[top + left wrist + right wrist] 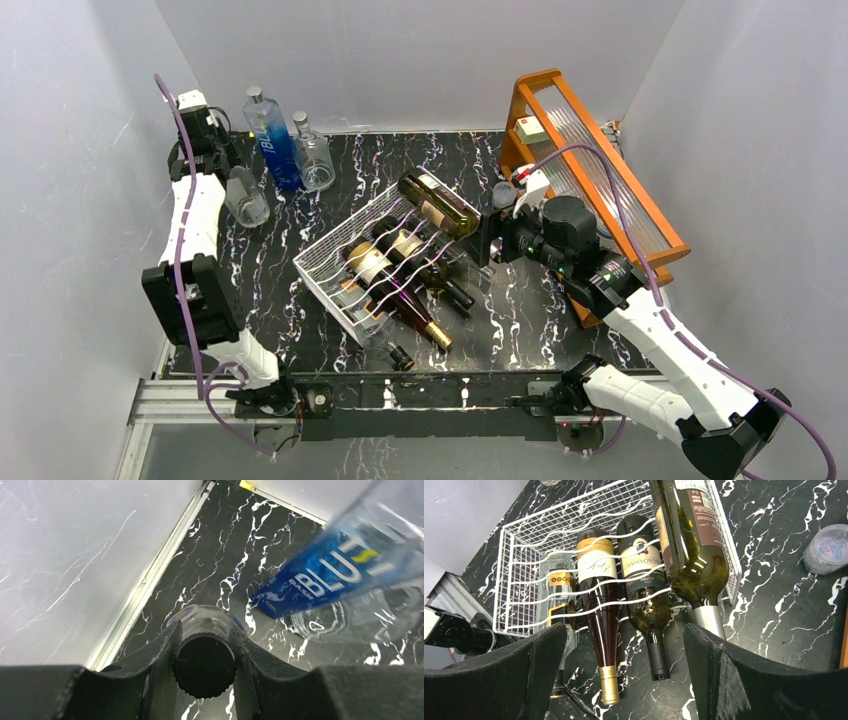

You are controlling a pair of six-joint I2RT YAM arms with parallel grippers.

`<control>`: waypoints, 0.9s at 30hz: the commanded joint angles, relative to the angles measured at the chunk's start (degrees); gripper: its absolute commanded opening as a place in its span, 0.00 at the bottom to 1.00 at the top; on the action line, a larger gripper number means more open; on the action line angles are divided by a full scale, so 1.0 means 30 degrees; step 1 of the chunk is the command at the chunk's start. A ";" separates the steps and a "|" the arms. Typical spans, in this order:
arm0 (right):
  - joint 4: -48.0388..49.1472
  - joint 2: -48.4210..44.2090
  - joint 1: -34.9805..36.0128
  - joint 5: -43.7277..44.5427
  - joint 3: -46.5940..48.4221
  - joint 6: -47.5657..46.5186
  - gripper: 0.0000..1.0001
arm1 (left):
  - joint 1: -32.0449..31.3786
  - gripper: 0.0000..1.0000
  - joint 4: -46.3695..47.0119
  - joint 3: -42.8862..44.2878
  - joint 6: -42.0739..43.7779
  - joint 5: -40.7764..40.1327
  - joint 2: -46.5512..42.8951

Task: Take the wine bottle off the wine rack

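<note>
Left arm point(195, 220) and right arm point(665, 340) in white shells with black joints and bases, purple cables point(170, 100) trailing along both, left claw point(204, 632) and right claw point(624, 635) with matte black curved fingers point(744, 680).

The left hand point(205, 630) was clamped shut on a black bottle cap point(205, 667); the right hand point(624, 630) gaped wide open.

The wine bottle point(689, 545) is glossy dark glass, the wine rack point(524, 555) white wire, the table point(774, 595) polished black.
</note>
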 commanded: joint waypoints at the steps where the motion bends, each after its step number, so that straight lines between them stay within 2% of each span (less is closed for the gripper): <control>1: 0.0689 0.0125 -0.0022 0.0525 0.1252 -0.0706 0.98 | 0.1090 0.00 0.5655 0.1089 -0.0777 0.1231 0.0041; 10: 0.0778 0.1277 -0.0064 0.0537 0.1735 -0.0894 0.98 | 0.1396 0.00 0.6640 0.2593 0.0021 0.2649 0.2808; 17: 0.1159 0.1829 -0.0050 0.0335 0.1730 -0.0721 0.98 | 0.1396 0.00 0.7919 0.3179 0.0469 0.5782 0.3652; 27: 0.1435 0.1764 -0.0082 0.0129 0.1501 -0.0349 0.98 | 0.1371 0.00 0.8560 0.2909 0.0821 0.7576 0.3873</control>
